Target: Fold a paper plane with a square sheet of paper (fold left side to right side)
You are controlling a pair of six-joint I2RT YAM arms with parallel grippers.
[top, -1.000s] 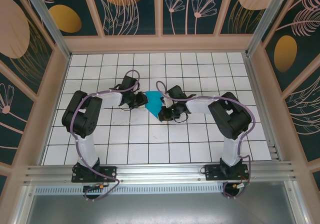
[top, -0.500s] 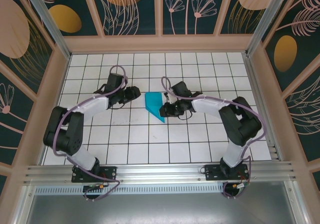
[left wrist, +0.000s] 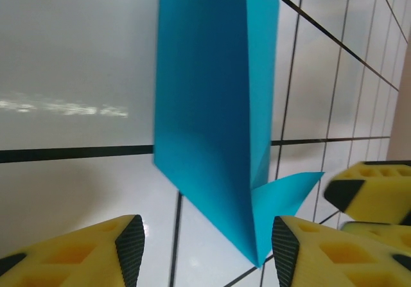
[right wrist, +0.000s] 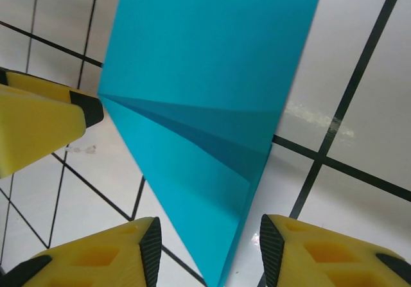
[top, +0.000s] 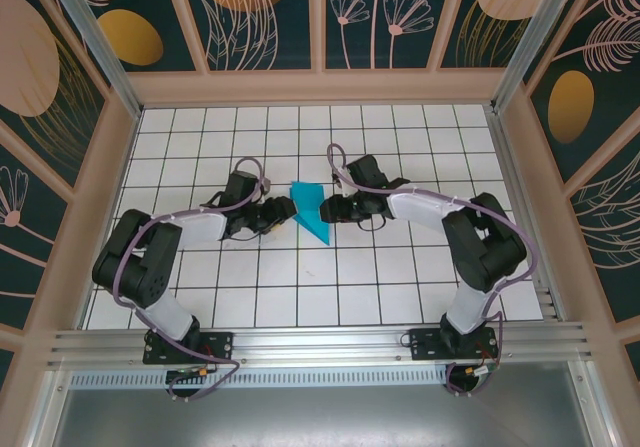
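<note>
The table top [top: 400, 267] is white and flat. Thin black lines cut it into lots of little squares. Up close the white squares [left wrist: 64, 75] look shiny, and a bright streak of light lies across one. Pale wooden beams [top: 315, 87] run round the table like a fence. Behind them stand dark blue-green walls [top: 290, 37] with drawn flowers, leaves and big orange blobs [top: 130, 37]. Along the near edge lies a long silver rail [top: 320, 342], with a grey metal sheet [top: 320, 412] just below it.
</note>
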